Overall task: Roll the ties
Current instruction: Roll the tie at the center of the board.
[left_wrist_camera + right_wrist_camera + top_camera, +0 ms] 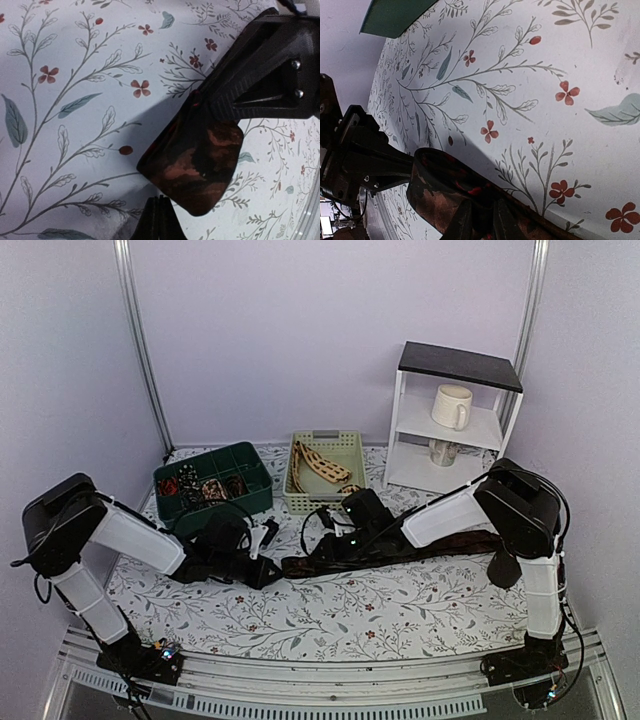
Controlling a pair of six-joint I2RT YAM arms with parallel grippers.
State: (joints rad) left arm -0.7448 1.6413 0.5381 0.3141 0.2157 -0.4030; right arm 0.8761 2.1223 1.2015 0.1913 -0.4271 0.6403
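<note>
Right gripper [482, 212] sits part open around a dark brown-black patterned fabric necktie [436, 196] on a floral tablecloth [400, 612]. At its nine o'clock, left gripper [157, 212] sits clenched against the tie's tip; hold unclear.

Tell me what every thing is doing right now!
dark tie, unrolled, stretched flat on the table.
left gripper, shut at the dark tie's tip.
right gripper, part open around the dark tie.
beige tie, unrolled, lying in the basket.
rolled ties, coiled in the green box.
mug, upright on the shelf.
</note>
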